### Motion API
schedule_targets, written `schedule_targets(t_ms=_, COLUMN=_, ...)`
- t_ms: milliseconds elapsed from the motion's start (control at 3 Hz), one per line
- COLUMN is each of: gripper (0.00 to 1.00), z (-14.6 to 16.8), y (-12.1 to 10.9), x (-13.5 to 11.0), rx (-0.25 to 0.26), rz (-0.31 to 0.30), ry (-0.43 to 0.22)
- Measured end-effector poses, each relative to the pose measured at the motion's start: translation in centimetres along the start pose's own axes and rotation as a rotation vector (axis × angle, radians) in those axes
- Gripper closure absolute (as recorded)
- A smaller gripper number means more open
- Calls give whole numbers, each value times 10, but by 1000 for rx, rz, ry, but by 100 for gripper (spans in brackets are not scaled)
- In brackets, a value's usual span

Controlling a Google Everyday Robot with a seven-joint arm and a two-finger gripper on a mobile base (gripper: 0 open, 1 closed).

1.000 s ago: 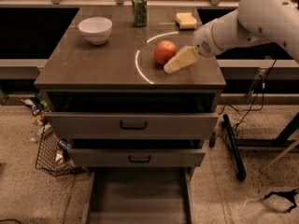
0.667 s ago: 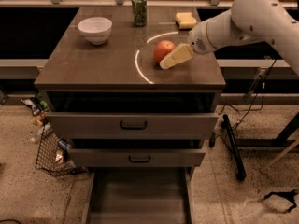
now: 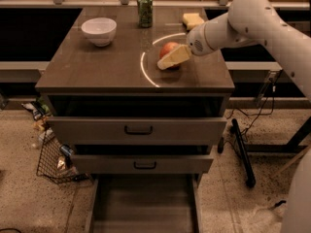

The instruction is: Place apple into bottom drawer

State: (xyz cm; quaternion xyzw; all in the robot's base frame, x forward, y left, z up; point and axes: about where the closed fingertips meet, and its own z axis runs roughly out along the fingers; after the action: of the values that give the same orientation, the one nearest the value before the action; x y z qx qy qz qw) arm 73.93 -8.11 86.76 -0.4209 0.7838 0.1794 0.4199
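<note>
We see a round white ceramic bowl (image 3: 99, 30) near the back left corner of the dark tabletop (image 3: 97, 72), a green metal can (image 3: 145, 9) at the back edge, and the round red-orange apple (image 3: 168, 48) toward the right edge. Our cream gripper (image 3: 170, 60) overlaps the apple's front; we cannot tell its opening or grasp. The grey-brown bottom drawer (image 3: 143, 205) stands pulled out below the front edge

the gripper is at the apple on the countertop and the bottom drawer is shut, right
No, the bottom drawer is pulled open, as the camera view shows. The gripper is at the apple on the countertop.
</note>
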Motion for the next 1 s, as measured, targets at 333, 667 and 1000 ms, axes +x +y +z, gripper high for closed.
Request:
schedule_targets(t_ms=333, gripper=17, z=12, y=-1, x=-4, rx=-21, rz=12, ry=-20)
schedule_targets(t_ms=667, gripper=40, z=13, y=-2, x=-8, rx=-21, rz=-5, ry=-43)
schedule_targets(t_ms=1000, gripper=63, z=-3, y=-5, x=-16, rx=4, rz=-66, ry=-87)
